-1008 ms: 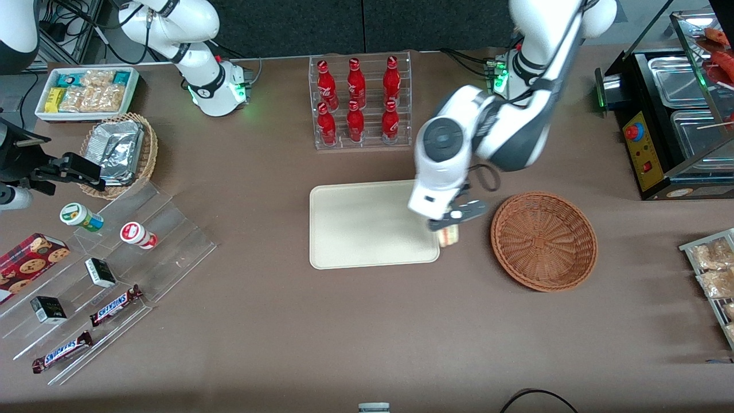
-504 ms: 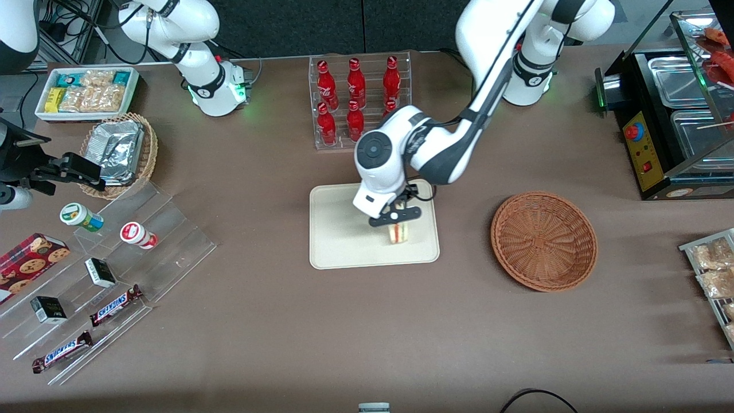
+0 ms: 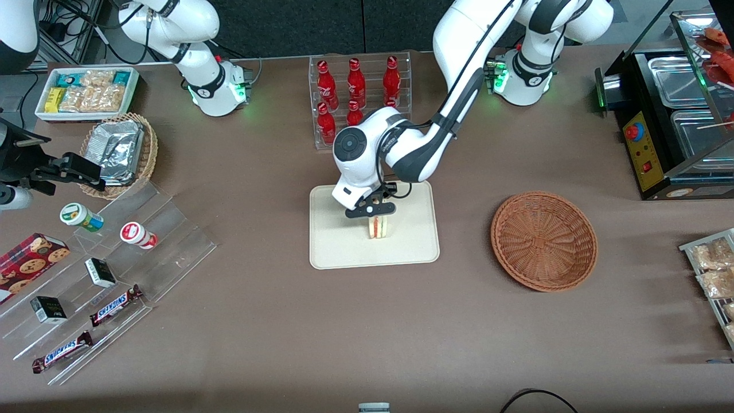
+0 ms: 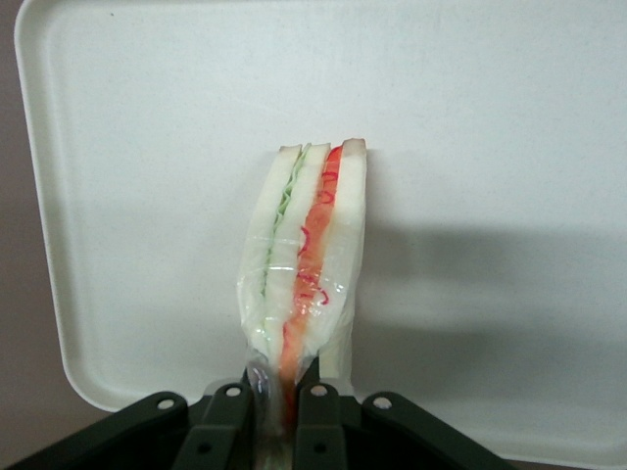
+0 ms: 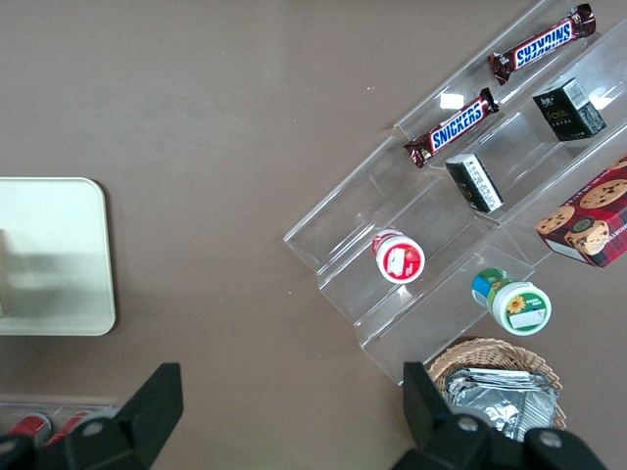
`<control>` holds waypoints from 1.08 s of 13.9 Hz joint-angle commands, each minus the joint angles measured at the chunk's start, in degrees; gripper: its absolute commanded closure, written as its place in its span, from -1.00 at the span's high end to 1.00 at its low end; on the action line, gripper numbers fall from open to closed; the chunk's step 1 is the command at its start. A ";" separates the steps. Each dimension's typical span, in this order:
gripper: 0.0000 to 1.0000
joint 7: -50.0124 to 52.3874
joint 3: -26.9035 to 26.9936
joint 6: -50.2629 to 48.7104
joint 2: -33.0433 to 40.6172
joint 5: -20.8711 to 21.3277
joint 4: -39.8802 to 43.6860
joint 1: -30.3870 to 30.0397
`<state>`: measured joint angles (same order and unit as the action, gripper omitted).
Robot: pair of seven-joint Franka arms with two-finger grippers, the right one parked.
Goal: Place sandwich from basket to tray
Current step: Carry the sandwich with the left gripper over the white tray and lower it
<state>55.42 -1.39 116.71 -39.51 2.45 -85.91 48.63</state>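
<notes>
My left gripper [image 3: 374,213] is shut on the sandwich [image 3: 378,227], a wrapped cream wedge with a red filling stripe, and holds it over the middle of the cream tray [image 3: 332,246]. In the left wrist view the fingers [image 4: 318,421] pinch the sandwich [image 4: 309,255] by its wrapped end, with the tray [image 4: 147,147] below it. Whether the sandwich touches the tray I cannot tell. The reddish-brown basket [image 3: 543,241] sits empty on the table beside the tray, toward the working arm's end.
A clear rack of red bottles [image 3: 358,97] stands farther from the front camera than the tray. A clear stepped stand [image 3: 109,269] with snacks, a tan basket with foil [image 3: 121,150] and a white bin [image 3: 86,92] lie toward the parked arm's end.
My left gripper has carried the sandwich from the tray's edge nearest the basket to over the tray's middle. The basket and tray have not moved.
</notes>
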 commanded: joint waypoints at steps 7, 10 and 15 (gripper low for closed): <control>0.99 0.12 1.12 -0.25 0.47 0.10 2.15 1.73; 0.99 0.74 2.00 -6.99 6.35 -0.17 2.15 -0.63; 1.00 -0.39 2.09 -19.56 17.52 -0.17 1.62 -9.68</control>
<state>55.80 1.19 100.87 -26.70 2.47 -82.21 41.83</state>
